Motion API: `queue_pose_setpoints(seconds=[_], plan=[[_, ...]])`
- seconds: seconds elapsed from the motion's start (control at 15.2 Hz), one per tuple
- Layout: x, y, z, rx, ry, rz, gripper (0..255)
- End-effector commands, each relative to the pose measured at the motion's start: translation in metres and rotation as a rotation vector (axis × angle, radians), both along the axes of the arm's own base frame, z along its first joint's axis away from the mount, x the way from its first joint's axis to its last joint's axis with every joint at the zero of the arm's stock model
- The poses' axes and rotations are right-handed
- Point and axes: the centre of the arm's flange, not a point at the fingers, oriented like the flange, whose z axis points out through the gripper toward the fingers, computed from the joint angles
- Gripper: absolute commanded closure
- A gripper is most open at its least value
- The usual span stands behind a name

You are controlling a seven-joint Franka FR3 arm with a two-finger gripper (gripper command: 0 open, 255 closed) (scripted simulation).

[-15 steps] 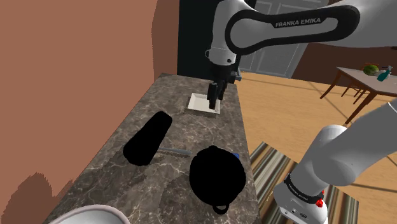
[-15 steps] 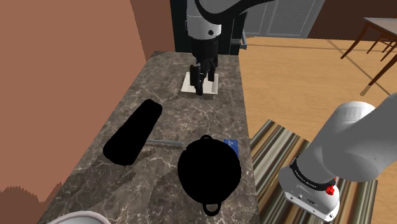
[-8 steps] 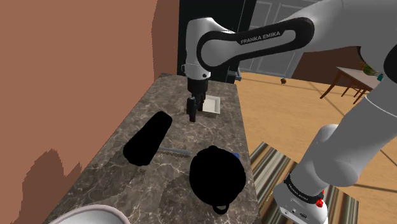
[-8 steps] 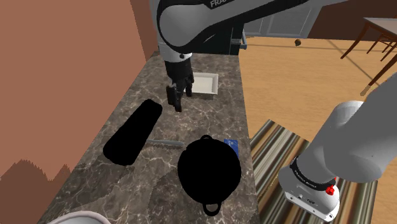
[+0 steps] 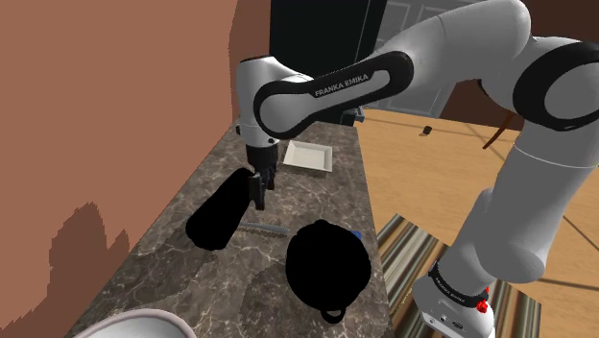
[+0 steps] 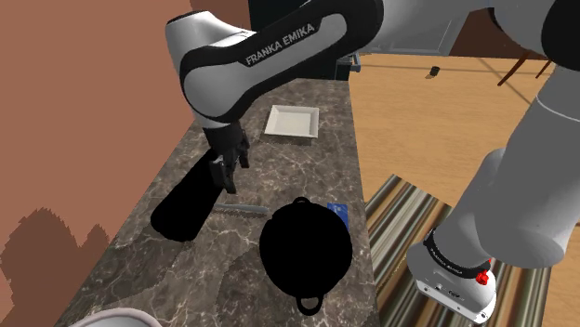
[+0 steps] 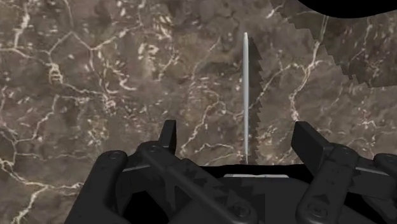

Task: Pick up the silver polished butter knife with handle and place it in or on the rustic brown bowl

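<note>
The knife (image 7: 246,95), a thin silver strip with smooth edges, lies flat on the veined brown marble counter (image 7: 95,76). It is just ahead of the gripper (image 7: 240,143), in line with the gap between the fingers and untouched. The black fingers (image 7: 168,137) stand wide apart. Past the knife sits the round black bowl (image 6: 305,246) with a loop handle.

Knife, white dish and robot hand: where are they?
knife (image 7: 246,89), wrist view, middle of its blade.
white dish (image 6: 292,122), second exterior view, its flat centre.
hand (image 5: 257,197), shoulder view, between its fingertips.
</note>
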Motion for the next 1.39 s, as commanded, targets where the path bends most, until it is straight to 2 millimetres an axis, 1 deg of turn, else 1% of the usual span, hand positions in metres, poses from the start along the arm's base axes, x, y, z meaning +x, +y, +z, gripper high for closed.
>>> queue_pose_setpoints(seconds=[0.0,0.13,0.59,0.66,1.12,1.19,1.25,1.32], plan=[[0.009,0.024,-0.012,0.006,0.009,0.038,0],[0.014,0.044,-0.025,0.010,0.017,0.072,0],[0.007,0.045,-0.061,0.010,0.017,0.072,0],[0.006,0.045,-0.064,0.010,0.017,0.072,0],[0.006,0.045,-0.064,0.010,0.017,0.072,0],[0.009,0.048,-0.066,0.010,0.017,0.072,255],[0.010,0.046,-0.065,0.010,0.017,0.071,255],[0.006,0.046,-0.064,0.010,0.017,0.071,255]])
